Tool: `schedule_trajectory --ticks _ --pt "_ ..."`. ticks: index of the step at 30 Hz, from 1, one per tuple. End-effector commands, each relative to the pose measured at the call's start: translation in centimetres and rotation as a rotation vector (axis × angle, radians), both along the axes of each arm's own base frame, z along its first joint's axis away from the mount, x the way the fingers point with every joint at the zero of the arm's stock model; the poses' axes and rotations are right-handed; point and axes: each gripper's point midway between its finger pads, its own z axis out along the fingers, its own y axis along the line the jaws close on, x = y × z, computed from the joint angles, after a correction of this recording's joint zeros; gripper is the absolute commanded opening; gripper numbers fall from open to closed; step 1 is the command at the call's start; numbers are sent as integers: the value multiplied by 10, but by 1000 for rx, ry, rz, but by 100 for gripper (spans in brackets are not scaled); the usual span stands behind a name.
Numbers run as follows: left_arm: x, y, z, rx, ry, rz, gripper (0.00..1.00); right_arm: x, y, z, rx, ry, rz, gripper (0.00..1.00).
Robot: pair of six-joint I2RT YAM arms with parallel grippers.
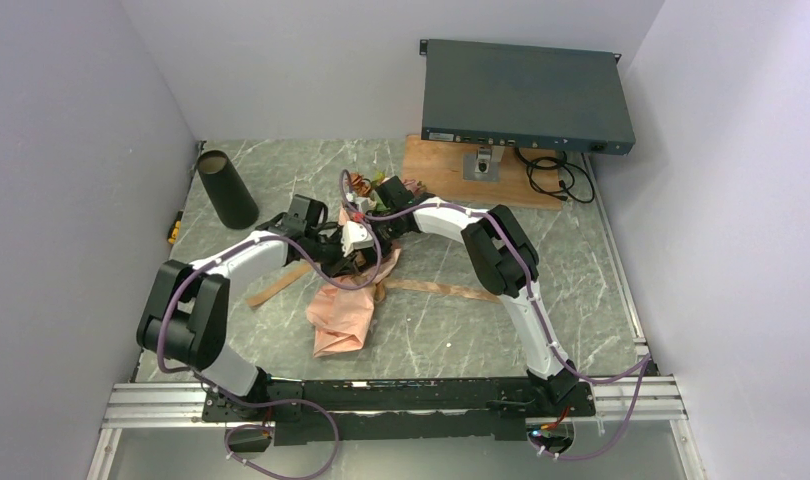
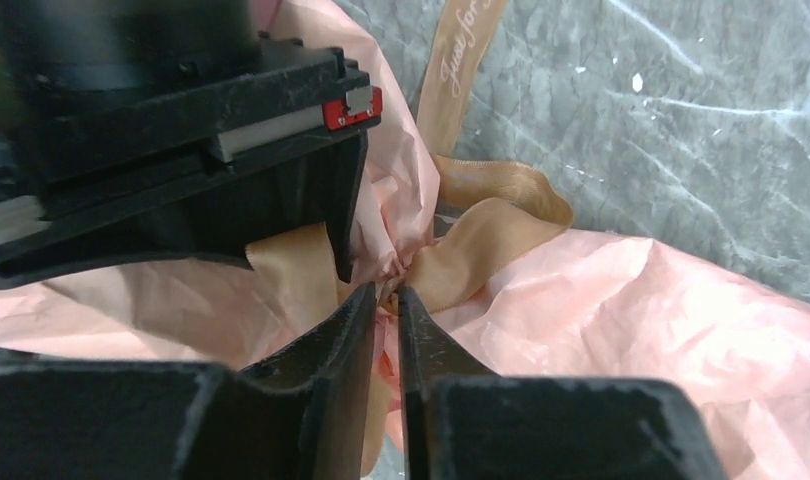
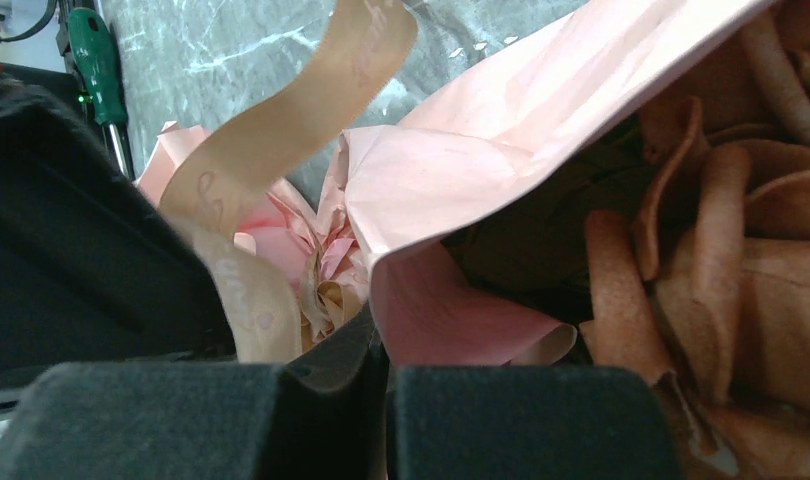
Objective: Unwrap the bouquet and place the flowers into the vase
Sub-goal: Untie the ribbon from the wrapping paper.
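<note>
Bouquet of roses in crinkled salmon-pink paper (image 1: pixel 343 305) is lying mid-table between both arms, rust rose heads (image 1: pixel 359 186) pointing far, paper tail pointing near. Tan satin ribbon (image 2: pixel 486 238) is sitting knotted around the gathered paper, ends trailing left and right over the grey marble table (image 1: pixel 591 300). Left gripper (image 2: pixel 388 293) is at the knot, jaws almost together. Right gripper (image 3: pixel 384 350) is pressing just beside it, jaws together; can't tell if paper is caught. Matte black cylinder vase (image 1: pixel 227 188) is standing far left, well apart.
</note>
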Motion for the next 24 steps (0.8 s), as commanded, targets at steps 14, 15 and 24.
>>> schedule_trajectory --ticks 14,15,24 --pt "12 13 -42 145 -22 -5 42 0 -51 -84 -279 13 -49 0" --pt "12 14 -43 152 -18 -3 42 1 -51 -84 -280 12 -49 0" --pt "10 14 -36 146 23 23 4 3 -57 -87 -291 4 -48 0"
